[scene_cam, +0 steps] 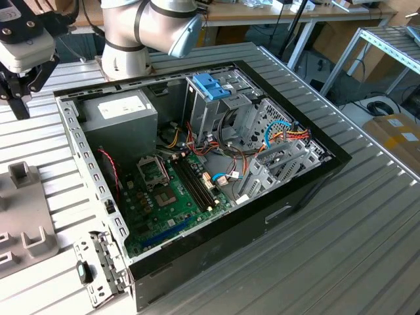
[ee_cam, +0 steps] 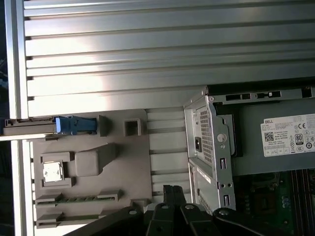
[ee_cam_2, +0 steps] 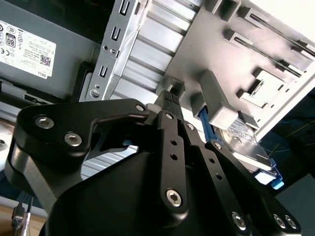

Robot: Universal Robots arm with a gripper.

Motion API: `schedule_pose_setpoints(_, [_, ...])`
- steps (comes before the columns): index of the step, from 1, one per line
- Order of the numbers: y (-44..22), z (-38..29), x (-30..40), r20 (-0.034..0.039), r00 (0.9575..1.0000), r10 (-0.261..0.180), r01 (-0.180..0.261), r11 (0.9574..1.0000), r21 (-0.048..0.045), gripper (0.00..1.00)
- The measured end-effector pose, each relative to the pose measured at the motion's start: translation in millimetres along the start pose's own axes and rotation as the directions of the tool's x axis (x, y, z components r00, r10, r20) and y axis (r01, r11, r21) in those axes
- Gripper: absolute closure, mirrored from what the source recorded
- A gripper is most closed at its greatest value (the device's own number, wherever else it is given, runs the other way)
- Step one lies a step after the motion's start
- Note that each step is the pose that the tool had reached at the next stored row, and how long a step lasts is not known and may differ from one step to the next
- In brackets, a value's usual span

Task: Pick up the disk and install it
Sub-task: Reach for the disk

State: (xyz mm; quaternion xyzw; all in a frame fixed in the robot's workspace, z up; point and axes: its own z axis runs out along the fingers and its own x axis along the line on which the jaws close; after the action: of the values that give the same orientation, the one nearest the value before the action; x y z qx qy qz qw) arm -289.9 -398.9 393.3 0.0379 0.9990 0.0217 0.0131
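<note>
Second wrist view: the disk (ee_cam_2: 244, 140) stands on edge in a grey holder (ee_cam_2: 216, 105) on the worktop (ee_cam_2: 147, 44) — probably upright so its edges offer a grip — while the pincer (ee_cam_2: 170, 97), closed and empty, hangs near it.

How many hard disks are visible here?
1. The disk sits at the edge of the grey holder, outside the computer case; others may be hidden inside it.
</note>
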Motion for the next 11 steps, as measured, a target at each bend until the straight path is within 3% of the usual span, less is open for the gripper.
schedule_pose_setpoints(11, [-1.3, -0.4, 17.2, 0.0, 1.0, 0.0, 0.0, 1.0, 0.0, 0.9])
